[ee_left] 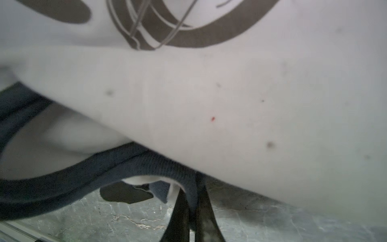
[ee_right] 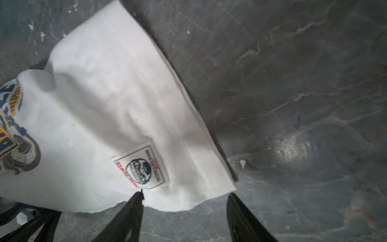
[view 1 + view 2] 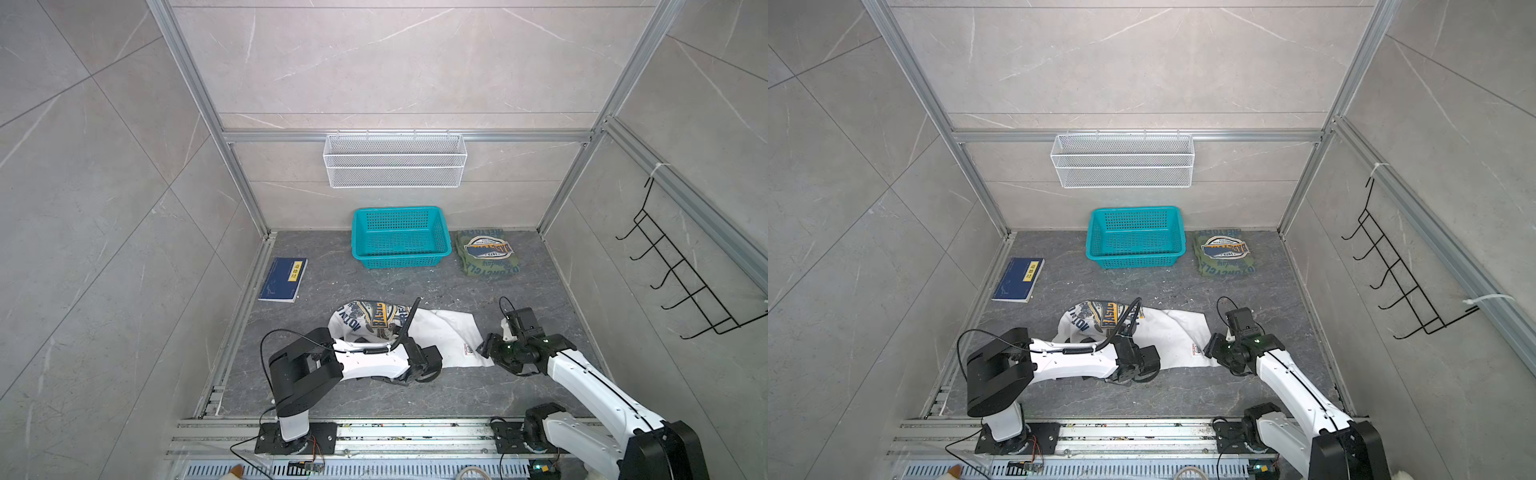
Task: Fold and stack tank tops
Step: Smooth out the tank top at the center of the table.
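Observation:
A crumpled white tank top (image 3: 444,332) (image 3: 1173,336) lies on the dark floor mat between my two arms, its badge print turned up at the left. My left gripper (image 3: 424,368) (image 3: 1136,370) sits at the top's near edge. The left wrist view shows this gripper (image 1: 193,188) shut on the dark navy trim (image 1: 146,165) of the white cloth (image 1: 209,100). My right gripper (image 3: 485,348) (image 3: 1209,347) (image 2: 186,193) is open, its fingers either side of the hem corner by the small label (image 2: 142,167). The olive green tank top (image 3: 487,252) (image 3: 1224,252) lies folded at the back right.
A teal plastic basket (image 3: 401,237) stands at the back middle, beside the green top. A blue book (image 3: 283,279) lies at the left edge. A white wire shelf (image 3: 395,160) hangs on the back wall and a black hook rack (image 3: 681,270) on the right wall.

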### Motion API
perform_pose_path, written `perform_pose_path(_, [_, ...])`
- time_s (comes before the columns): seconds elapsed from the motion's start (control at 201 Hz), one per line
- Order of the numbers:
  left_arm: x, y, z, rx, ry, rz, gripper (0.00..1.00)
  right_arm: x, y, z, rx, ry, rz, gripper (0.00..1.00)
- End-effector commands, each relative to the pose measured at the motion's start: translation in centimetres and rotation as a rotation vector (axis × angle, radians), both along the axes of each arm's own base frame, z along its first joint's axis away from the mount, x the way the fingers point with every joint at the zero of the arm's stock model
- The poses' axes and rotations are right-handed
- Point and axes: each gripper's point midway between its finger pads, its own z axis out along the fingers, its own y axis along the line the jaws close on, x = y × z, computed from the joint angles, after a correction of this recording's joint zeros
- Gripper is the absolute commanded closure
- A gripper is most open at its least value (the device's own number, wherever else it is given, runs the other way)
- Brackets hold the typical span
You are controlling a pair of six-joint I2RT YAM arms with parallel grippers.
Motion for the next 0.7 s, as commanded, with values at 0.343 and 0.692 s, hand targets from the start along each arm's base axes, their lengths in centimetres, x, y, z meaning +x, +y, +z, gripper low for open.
perform_pose_path(0.343, [1.7,3.7,6.6,-0.199,-0.194,0.077,1.0,-0.9,-0.8,-3.7,-0.14,0.114,-0.022,0.51])
perform_pose_path(0.692, [2.4,7.3,10.2,-0.171,-0.295,0.112,1.0,-0.1,-1.3,-2.8,-0.2,0.074,-0.015,0.89])
